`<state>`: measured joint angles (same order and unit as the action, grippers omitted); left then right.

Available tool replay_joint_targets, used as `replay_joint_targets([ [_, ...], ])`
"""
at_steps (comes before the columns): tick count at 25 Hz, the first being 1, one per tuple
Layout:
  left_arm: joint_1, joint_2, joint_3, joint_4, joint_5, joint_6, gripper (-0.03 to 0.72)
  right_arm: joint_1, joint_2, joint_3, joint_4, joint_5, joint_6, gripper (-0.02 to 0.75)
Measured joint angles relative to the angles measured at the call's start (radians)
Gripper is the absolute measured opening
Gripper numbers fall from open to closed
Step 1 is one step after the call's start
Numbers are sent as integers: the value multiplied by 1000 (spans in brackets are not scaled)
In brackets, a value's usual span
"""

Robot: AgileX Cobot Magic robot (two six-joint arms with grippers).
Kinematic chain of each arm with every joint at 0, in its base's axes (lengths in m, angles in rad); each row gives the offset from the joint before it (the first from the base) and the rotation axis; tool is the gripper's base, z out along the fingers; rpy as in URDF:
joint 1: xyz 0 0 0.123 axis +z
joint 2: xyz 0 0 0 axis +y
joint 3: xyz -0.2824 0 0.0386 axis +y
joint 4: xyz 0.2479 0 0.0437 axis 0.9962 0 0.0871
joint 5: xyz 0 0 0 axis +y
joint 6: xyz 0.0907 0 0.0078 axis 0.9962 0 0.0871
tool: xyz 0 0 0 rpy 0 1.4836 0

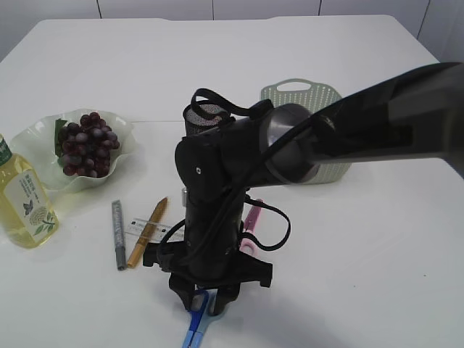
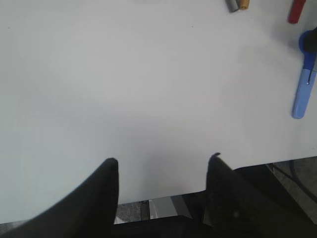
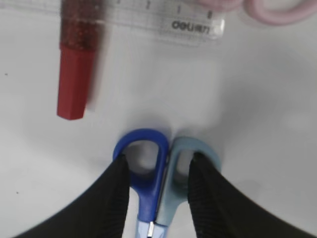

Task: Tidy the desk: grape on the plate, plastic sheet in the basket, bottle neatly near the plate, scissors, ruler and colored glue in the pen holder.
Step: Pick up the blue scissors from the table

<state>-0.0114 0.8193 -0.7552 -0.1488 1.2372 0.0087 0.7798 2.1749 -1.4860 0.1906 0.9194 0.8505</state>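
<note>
Step in hand, as judged: picking up the blue scissors (image 3: 156,166) for the pen holder (image 1: 206,116).

Right gripper (image 1: 205,296) down at the near table edge, directly over the scissors. In the right wrist view, both fingers (image 3: 116,191) set inside the two handle loops, touching or nearly touching them; jaws partly closed at handle width. Scissors flat on the white table (image 1: 326,275), not lifted. Cannot tell whether the grip is firm yet.

Left gripper (image 2: 163,163) hanging open above bare table near its front edge, holding nothing; scissors well off to its right.

Elsewhere: clear ruler (image 3: 163,17) and red glitter glue (image 3: 74,74) just beyond the scissors, pink-handled scissors (image 3: 277,10) beside the ruler. Grey and gold glue pens (image 1: 118,235) to the left. Grapes (image 1: 87,143) already on the plate (image 1: 32,148); bottle (image 1: 25,199) beside it. Basket (image 1: 319,98) behind the arm.

Recommended: close squarely on both loops, keep them pinched together so the blades stay shut. Lift straight up, clear of ruler and glue. Carry blade-down to the mesh holder; release only once the tips are inside the rim.
</note>
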Motion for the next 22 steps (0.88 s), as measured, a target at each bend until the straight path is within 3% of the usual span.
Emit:
replay_joint_targets([
  [8, 0, 0, 0, 0, 0, 0, 416, 0, 0, 0, -18, 62, -256, 300],
  [19, 0, 0, 0, 0, 0, 0, 416, 0, 0, -5, -85, 127, -280, 300],
  [22, 0, 0, 0, 0, 0, 0, 415, 0, 0, -5, -88, 130, -280, 261],
])
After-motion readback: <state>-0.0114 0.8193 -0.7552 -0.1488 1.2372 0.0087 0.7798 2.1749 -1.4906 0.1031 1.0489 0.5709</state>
